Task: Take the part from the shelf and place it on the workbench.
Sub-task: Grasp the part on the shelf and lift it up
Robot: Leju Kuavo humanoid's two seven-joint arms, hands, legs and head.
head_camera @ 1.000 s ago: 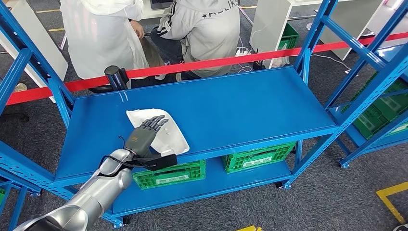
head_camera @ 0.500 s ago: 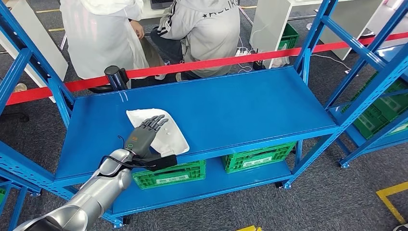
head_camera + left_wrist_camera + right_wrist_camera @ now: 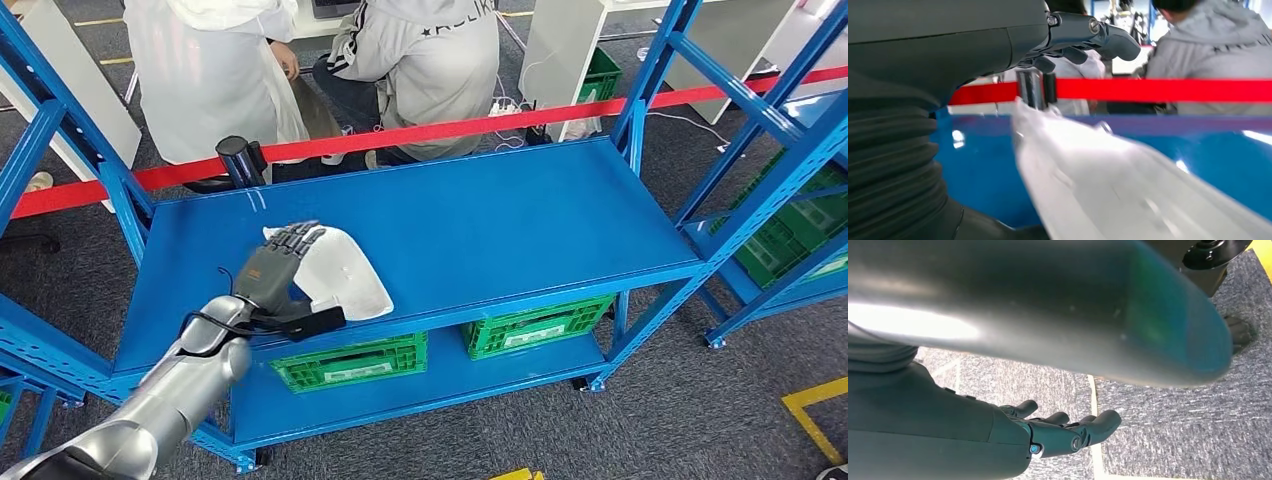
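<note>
Now, operator, here is your moment, line by line.

Left hand: your left hand (image 3: 272, 270) sits over the near-left part of the shelf top, silver arm coming up from the seven o'clock corner of the head view. Its dark fingers (image 3: 293, 238) lie across the left edge of the white part, and the thumb pokes out along the near side. It looks like a grip on that edge, with the part tipped up on its left side.

Part: the white part (image 3: 345, 272) is a pale moulded tray-like piece, at about eight o'clock from the middle of the shelf top, close to the front lip. Your left wrist view has it big and blurred (image 3: 1108, 175), rising toward the fingers (image 3: 1088, 37) that hang just above its far end.

Shelf: the blue shelf top (image 3: 480, 225) carries the part, which rests on it along its right side.

Right hand: your right hand (image 3: 1048, 432) hangs above grey carpet (image 3: 1173, 405). Nothing in it, fingers loosely curved and a little apart.

Behind the shelf: a red barrier tape (image 3: 450, 128) runs across at twelve o'clock, with a black post (image 3: 240, 160) at eleven. Two people sit beyond it, one in a white coat (image 3: 215, 75), one in a grey hoodie (image 3: 425, 60).

Below: green crates (image 3: 350, 362) stand on the lower shelf level, a second one (image 3: 535, 325) at five o'clock.
</note>
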